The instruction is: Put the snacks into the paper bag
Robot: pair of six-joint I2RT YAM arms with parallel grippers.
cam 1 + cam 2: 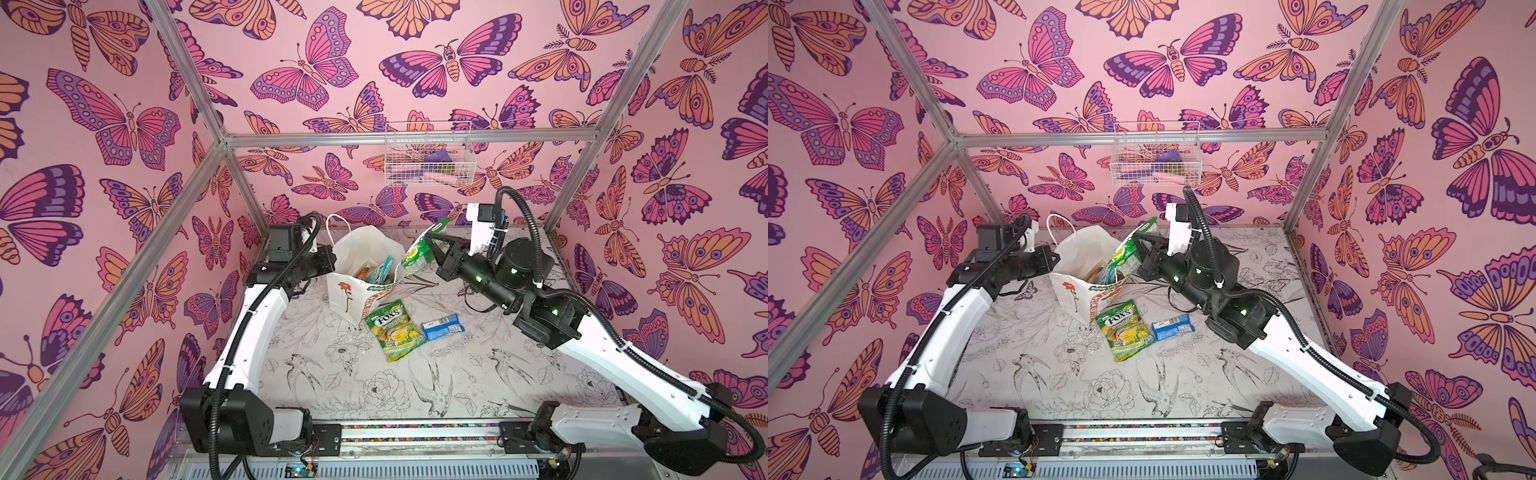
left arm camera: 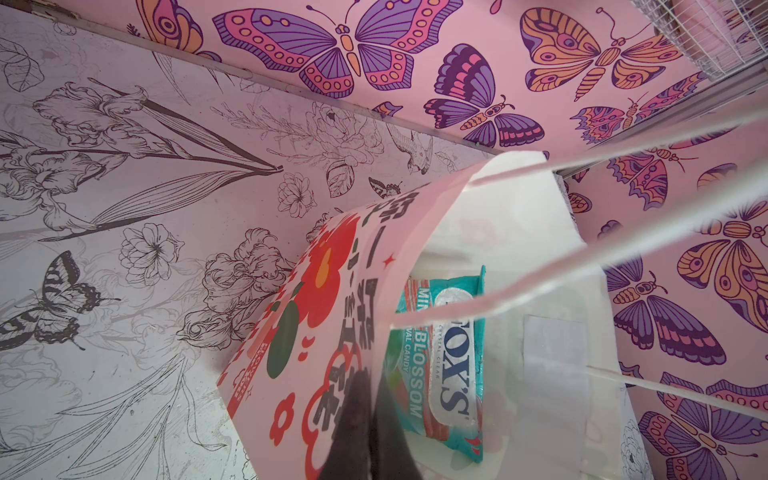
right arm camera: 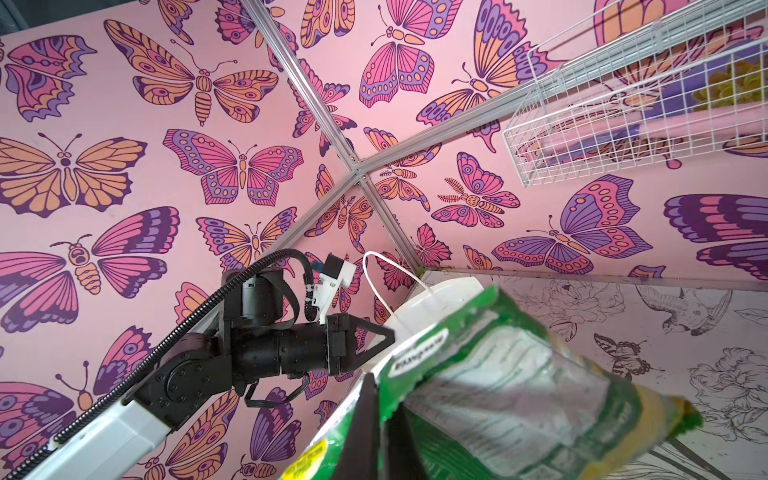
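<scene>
While the left gripper (image 1: 328,258) pinches the tall white paper bag (image 1: 355,245), the right gripper (image 1: 430,246) clasps a glossy green-yellow candy packet (image 1: 417,255) at its mouth's three o'clock.

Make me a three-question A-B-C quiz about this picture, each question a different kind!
1. Where is the small blue packet? A) in a gripper B) on the table C) on an arm
2. How many packets lie on the table? A) two B) four C) none
3. What is the right gripper doing? A) hanging open B) pressing the table C) holding a green packet
Answers: 1 B, it lies beside the FOX'S packet. 2 A, just those two. 3 C, jaws shut on it.
</scene>
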